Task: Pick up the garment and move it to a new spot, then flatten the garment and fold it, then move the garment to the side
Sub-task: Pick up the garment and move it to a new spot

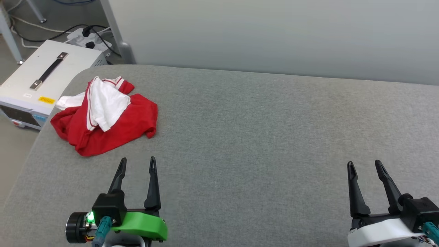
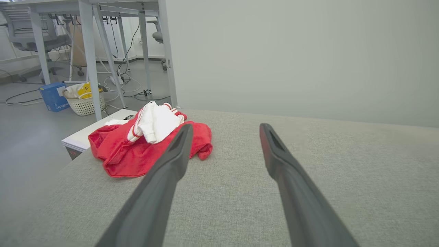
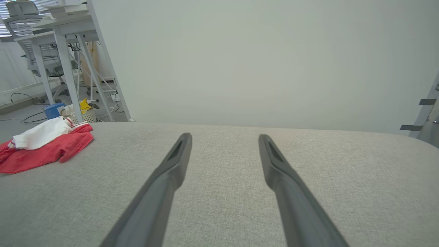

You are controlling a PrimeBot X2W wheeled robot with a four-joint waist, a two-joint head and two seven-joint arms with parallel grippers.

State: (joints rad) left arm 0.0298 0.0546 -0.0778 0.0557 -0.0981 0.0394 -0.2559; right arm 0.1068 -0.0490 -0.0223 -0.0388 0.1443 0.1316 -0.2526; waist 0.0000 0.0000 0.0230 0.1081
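We are judging the garment (image 1: 113, 127), crumpled at the far-left corner of the table (image 1: 257, 137), light and floppy: pinch a raised fold. Left end effector (image 1: 138, 159) and right end effector (image 1: 364, 163) are gaping, empty.

The garment (image 1: 113, 127), near the padded table's (image 1: 257, 137) far left corner, is soft matt cloth, red with white sleeves. The padded table is covered in grey woven fabric, matt and slightly coarse. The 2 fingers of the left gripper (image 1: 138, 160) and of the right gripper (image 1: 364, 163) look like dark matt plastic. The left's green housing (image 1: 144, 224) is smooth plastic with a slight sheen, as is the right's white housing (image 1: 380, 231). The white box (image 1: 68, 67) off the left edge has a smooth painted casing and a black strap handle (image 1: 49, 70) with shiny metal end plates. The basket (image 2: 85, 104) is white perforated plastic.
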